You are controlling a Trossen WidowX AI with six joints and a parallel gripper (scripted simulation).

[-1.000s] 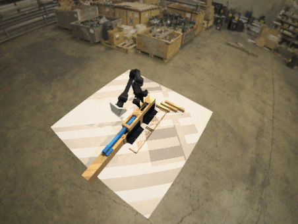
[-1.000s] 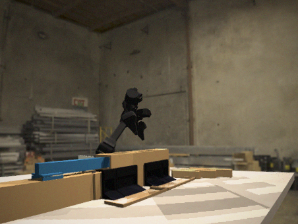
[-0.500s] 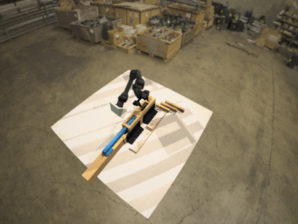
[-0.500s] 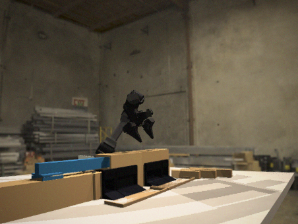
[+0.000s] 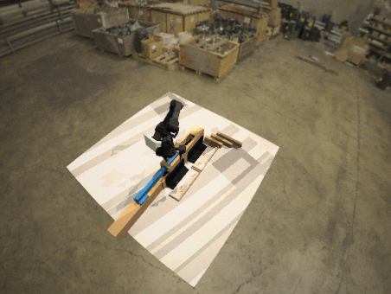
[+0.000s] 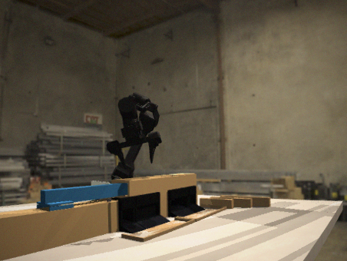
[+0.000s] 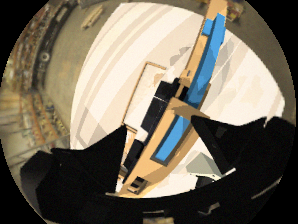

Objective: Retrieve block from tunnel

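Air separates the raised fingers point(image 6: 153, 153) from the wooden tunnel point(image 6: 163, 184) point(image 7: 172, 107), seemingly unobstructed.

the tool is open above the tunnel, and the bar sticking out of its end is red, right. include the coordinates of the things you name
Not quite: the bar point(image 5: 151, 183) point(image 6: 84, 194) point(image 7: 206, 65) is blue, not red, as the exterior view shows plainly. The rest holds: the tool point(image 6: 136, 155) is open above the tunnel point(image 5: 196, 137) point(image 6: 163, 183) point(image 7: 150, 167), and the bar sticks out of its end.

The bar point(image 5: 150, 186) point(image 6: 84, 194) point(image 7: 202, 70) is blue, the tabletop point(image 5: 242, 190) point(image 6: 269, 230) point(image 7: 145, 37) striped cream and grey-beige.
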